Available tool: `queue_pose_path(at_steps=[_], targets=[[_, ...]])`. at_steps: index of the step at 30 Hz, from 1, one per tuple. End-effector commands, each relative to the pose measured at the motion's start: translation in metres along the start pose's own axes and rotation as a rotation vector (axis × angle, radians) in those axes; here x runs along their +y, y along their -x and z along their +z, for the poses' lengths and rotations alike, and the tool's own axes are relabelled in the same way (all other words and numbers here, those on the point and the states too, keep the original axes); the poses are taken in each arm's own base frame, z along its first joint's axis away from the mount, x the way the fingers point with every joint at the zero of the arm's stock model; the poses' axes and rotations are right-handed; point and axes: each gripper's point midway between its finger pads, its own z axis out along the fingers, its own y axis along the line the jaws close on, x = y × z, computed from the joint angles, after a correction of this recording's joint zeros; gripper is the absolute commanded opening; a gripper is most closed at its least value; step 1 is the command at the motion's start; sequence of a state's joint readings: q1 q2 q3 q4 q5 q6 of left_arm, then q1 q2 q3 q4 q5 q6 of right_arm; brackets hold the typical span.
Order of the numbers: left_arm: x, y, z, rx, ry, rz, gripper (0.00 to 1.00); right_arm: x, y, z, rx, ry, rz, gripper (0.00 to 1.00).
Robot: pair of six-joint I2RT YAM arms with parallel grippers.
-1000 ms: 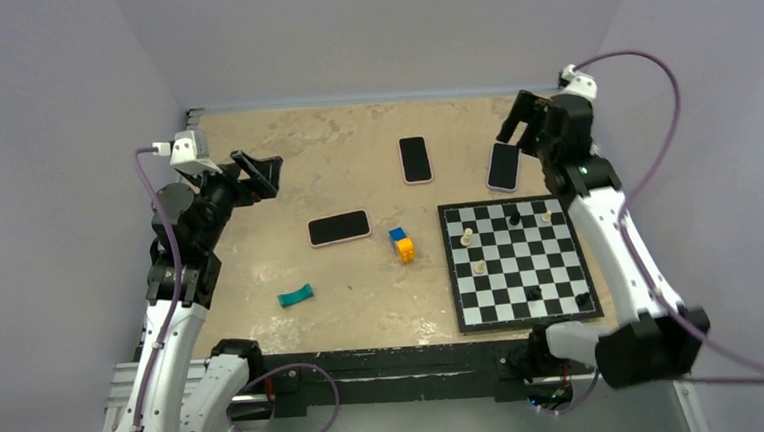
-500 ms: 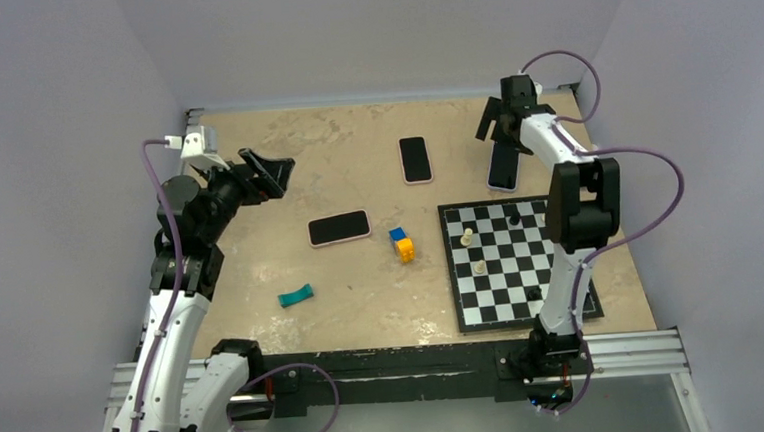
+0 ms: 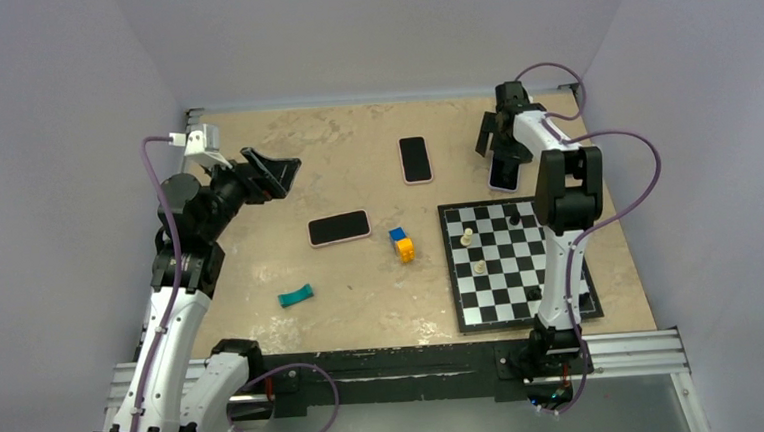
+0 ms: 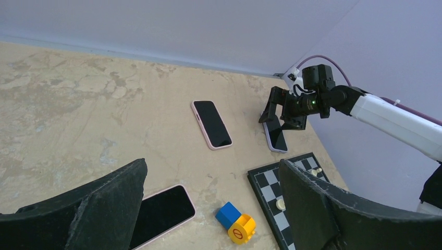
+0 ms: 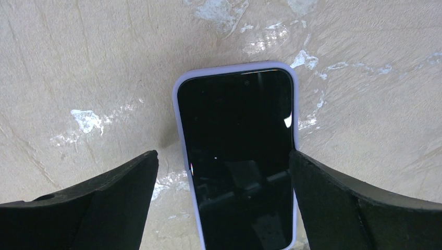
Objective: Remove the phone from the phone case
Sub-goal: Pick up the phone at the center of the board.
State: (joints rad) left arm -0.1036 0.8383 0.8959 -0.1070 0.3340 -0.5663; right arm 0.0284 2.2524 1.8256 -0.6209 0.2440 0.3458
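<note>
My right gripper point(image 3: 501, 147) is fully open and empty, jaws either side of the lavender-cased phone point(image 5: 237, 172). It lies screen-up on the bench point(image 3: 334, 149) at 1 o'clock, beyond the chessboard point(image 3: 506, 268). I judge this lines up an edge pinch. Left gripper point(image 3: 277, 170) is open and empty at 10 o'clock.

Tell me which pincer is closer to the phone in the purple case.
Right. The right pincer hangs directly over the purple-cased phone, open jaws either side of it; the left pincer is far across the table, near its left side.
</note>
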Motion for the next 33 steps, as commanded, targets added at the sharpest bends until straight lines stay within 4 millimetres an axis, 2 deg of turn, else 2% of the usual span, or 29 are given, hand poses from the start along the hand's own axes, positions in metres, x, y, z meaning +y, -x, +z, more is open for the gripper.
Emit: queue_pose_path(at_steps=[1, 4, 16, 25, 28, 30, 33], targets=[[-0.018, 0.019, 0.0, -0.052, -0.061, 0.005, 1.0, -0.014, -0.001, -0.002, 0.014, -0.026, -0.009, 0.98], [-0.018, 0.02, -0.001, -0.054, -0.061, 0.006, 1.0, -0.015, -0.005, -0.003, 0.011, -0.018, -0.026, 0.98], [-0.016, 0.016, 0.003, -0.041, -0.065, -0.003, 1.0, -0.034, 0.007, -0.023, -0.079, -0.069, -0.125, 0.99], [-0.017, 0.012, 0.006, -0.025, -0.081, -0.016, 1.0, -0.033, -0.012, -0.01, -0.05, -0.044, -0.142, 0.99], [-0.018, 0.012, 0.006, -0.026, -0.083, -0.016, 1.0, -0.021, -0.025, -0.002, 0.0, 0.035, -0.134, 0.98], [-0.018, 0.012, 0.006, -0.026, -0.082, -0.017, 1.0, -0.019, -0.033, 0.007, 0.058, 0.114, -0.09, 0.96], [-0.016, 0.011, 0.007, -0.021, -0.074, -0.023, 1.0, -0.024, -0.042, 0.016, 0.107, 0.111, -0.08, 0.88]])
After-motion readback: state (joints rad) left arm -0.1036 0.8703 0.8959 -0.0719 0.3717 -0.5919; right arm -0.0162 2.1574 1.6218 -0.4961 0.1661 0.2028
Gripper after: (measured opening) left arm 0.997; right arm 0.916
